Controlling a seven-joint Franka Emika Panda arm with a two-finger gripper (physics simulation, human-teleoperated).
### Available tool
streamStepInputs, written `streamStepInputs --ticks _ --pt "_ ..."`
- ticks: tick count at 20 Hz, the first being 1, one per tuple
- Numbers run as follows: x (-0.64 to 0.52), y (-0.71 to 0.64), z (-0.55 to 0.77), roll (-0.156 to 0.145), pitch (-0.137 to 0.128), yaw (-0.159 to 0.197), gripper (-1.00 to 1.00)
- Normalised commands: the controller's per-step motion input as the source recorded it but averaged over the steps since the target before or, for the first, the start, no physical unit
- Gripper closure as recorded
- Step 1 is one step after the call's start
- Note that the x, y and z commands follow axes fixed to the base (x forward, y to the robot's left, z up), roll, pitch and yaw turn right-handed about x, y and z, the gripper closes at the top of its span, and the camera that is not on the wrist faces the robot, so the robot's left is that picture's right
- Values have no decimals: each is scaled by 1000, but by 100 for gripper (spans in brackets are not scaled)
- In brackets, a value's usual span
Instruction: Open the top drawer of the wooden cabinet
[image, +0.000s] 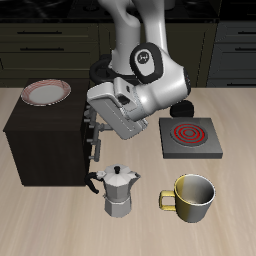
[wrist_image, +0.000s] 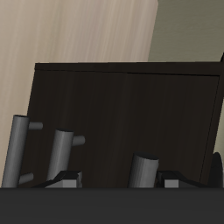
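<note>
The wooden cabinet (image: 45, 140) is dark brown and stands on the table with a plate on top. Its drawer face, seen edge-on in the exterior view, carries a column of silver handles. The top drawer (image: 87, 120) looks closed. My gripper (image: 96, 128) is tilted down against that face at the height of the upper handles. In the wrist view the dark drawer front (wrist_image: 105, 114) fills the frame, with silvery handle bars (wrist_image: 59, 157) close in front. My gripper (wrist_image: 118, 181) has its fingers set wide apart, so it looks open. I cannot tell whether a handle lies between the fingers.
A red-rimmed plate (image: 46, 93) lies on the cabinet top. A silver moka pot (image: 120, 190) stands close below my gripper near the cabinet's corner. A yellow mug (image: 190, 196) stands near the table's front edge. A stove burner (image: 188, 135) lies farther back.
</note>
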Motion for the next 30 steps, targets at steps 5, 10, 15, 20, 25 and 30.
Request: streamStepInputs --ticks 5,10,15,20,25,30 --pt "-50 -384 61 -22 21 -51 100" --pt "-4 -221 43 -19 -1 -12 100" --pt "3 35 98 21 -19 -15 100" --pt "96 285 101 59 -25 -13 100" --pt "62 367 77 69 -11 -13 100" --pt "-48 379 96 70 -20 -8 100"
